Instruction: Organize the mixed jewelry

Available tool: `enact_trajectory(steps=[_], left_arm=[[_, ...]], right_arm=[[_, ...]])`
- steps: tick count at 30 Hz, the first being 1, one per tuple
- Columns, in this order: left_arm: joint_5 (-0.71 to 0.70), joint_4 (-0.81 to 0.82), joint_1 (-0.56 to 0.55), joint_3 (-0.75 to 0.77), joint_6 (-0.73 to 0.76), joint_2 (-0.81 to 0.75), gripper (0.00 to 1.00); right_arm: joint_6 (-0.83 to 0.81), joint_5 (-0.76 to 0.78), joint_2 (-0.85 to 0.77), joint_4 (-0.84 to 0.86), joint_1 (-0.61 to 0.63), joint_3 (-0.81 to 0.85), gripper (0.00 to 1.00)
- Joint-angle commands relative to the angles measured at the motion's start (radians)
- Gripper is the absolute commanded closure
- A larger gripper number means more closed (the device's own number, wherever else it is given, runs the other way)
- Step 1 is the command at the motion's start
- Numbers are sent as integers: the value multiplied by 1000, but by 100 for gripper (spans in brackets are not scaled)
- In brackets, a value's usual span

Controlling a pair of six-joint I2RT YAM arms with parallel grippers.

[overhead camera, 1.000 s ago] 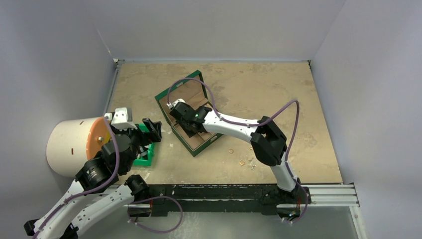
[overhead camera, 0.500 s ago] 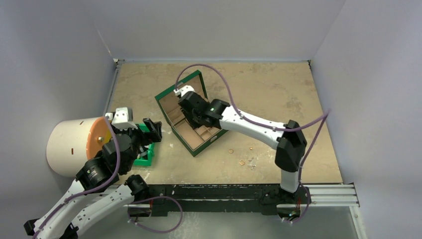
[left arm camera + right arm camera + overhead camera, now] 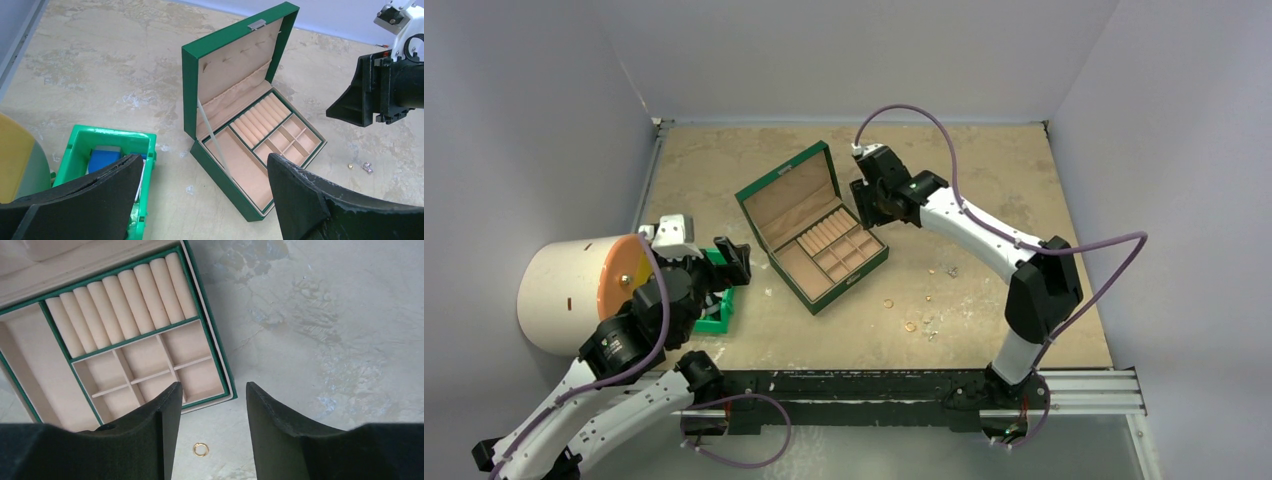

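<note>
The green jewelry box (image 3: 816, 238) lies open, lid leaning back, with tan rolls (image 3: 125, 302) and bare compartments (image 3: 150, 372). The mixed jewelry lies loose on the table right of the box: two gold rings (image 3: 888, 303) (image 3: 910, 326), with small silver bits (image 3: 930, 327) (image 3: 951, 271) nearby. One gold ring (image 3: 200, 449) shows below my right fingers. A gold bit (image 3: 350, 165) and a silver piece (image 3: 367, 167) show in the left wrist view. My right gripper (image 3: 864, 208) (image 3: 212, 387) is open and empty above the box's right corner. My left gripper (image 3: 729, 270) (image 3: 205, 200) is open and empty, left of the box.
A small green plastic bin (image 3: 716, 305) (image 3: 107, 160) with dark and blue items sits under my left gripper. A white cylinder with an orange face (image 3: 574, 290) lies at the far left. Walls close the table on three sides.
My right arm has lifted out of the box and swung back and to the right, uncovering the compartments. The left arm has not moved.
</note>
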Motion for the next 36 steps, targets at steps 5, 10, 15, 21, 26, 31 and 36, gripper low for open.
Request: enact_trajectory(steps=[5,10,15,21,26,31,36], left_arm=[[-7,27,-1,20,-10,6,5],[-10,26,0,19,-12,2,5],[-12,26,0,18,-12,3,5],[-11,26,-1,18,-12,6,4],[-15,24,0,19,-12,7,4],[-16,24,0,19,-11,8,4],[-16,24,0,19,-12,8,4]], right_arm=[[-9,-151,24,120,-70,-51,48],[-15,-204,75,140,-93,-37,48],[-15,-220,121,155,-108,-37,49],[-22,-251,161,165,-121,-28,50],[-23,-270,194,158,-122,-16,52],[-22,-281,214,157,-123,-19,55],[-18,-286,217,159,-122,-27,71]])
